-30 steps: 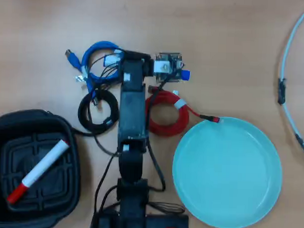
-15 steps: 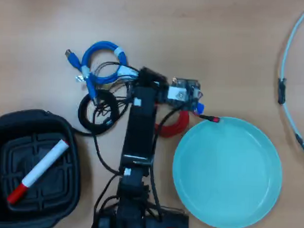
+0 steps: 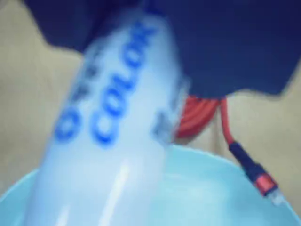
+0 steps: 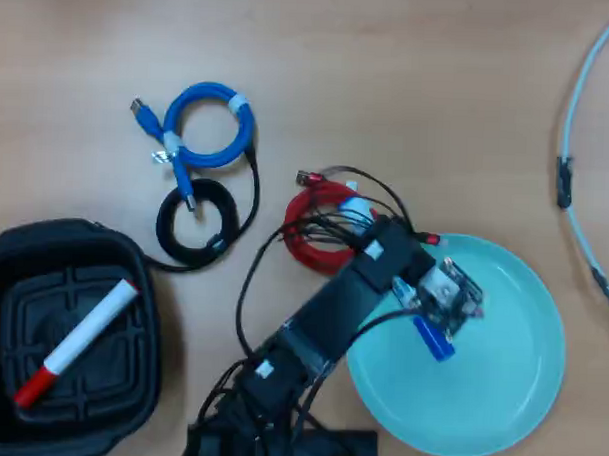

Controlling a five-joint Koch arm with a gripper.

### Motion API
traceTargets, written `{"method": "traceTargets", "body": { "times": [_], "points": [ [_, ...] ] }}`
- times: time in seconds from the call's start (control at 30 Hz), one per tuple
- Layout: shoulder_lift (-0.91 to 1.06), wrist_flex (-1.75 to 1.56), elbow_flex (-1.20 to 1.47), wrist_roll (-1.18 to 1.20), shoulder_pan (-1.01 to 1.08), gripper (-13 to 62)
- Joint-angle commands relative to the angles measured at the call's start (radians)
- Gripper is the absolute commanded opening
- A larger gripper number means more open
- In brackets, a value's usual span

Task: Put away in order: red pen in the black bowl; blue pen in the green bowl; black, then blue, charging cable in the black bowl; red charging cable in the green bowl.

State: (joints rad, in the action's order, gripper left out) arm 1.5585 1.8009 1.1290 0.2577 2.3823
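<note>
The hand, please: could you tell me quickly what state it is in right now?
Hand: closed on the blue pen, over the green bowl.

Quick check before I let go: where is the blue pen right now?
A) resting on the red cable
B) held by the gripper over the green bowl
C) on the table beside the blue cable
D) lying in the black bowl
B: the gripper holds the blue pen above the green bowl; the black bowl has only the red pen.
</note>
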Motion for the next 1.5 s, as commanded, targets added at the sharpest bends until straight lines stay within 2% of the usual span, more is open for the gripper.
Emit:
{"method": "traceTargets", "body": {
  "times": [0.0,0.3,0.53,0.9,0.97,1.13,1.23,1.33,1.47],
  "points": [
    [0.025,-0.014,-0.032,-0.003,0.061,-7.4],
    [-0.179,-0.104,-0.037,0.002,0.265,-7.4],
    [-0.373,-0.147,-0.060,0.002,0.278,-7.2],
    [-0.497,-0.141,-0.120,0.009,0.311,-6.8],
    [-0.499,-0.138,-0.106,0.011,0.304,-1.9],
    [-0.495,-0.143,-0.052,0.008,0.291,24.1],
    [-0.495,-0.140,-0.051,0.008,0.291,36.1],
    [-0.495,-0.137,-0.052,0.009,0.291,43.6],
    [-0.488,-0.133,-0.058,0.009,0.279,45.4]
  ]
}}
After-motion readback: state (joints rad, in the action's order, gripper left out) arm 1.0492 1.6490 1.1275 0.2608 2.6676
